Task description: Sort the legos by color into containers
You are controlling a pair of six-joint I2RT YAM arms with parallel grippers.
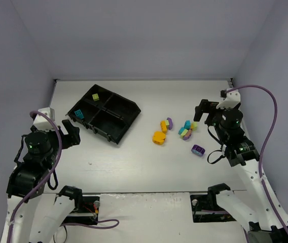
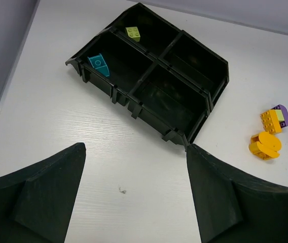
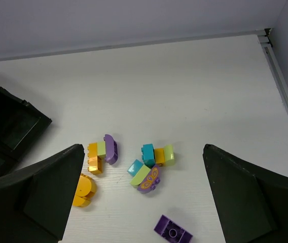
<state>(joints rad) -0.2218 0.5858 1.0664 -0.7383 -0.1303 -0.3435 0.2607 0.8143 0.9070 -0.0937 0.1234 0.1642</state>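
The legos are split between two places: a lime brick [image 2: 132, 33] lies alone in the compartment at the far corner of the black tray [image 1: 119, 107], and a teal brick [image 2: 98, 63] lies alone in the compartment at its left corner, as the top view shows it. The tray sits turned corner-on at the left of the white desk [image 1: 134, 167]. The other legos lie loose on the desk well to the right of the tray. Nearest the tray is a rounded orange piece [image 3: 84, 190], and just beyond it a small row of orange, lime and purple bricks [image 3: 102, 152] pressed together. Further right a teal, orange and lime group [image 3: 156, 154] touches a teal brick, a lime brick and a purple piece with a printed face [image 3: 144, 177]. A flat purple brick [image 3: 173, 230] lies apart from them, nearer the arms. The left hand [image 2: 135, 152] hangs over bare desk just short of the tray's near edge, released, its jaws spread and holding nothing. The right hand [image 3: 143, 148] hangs over the loose pile, likewise released, jaws wide apart with the bricks showing between them and none gripped.
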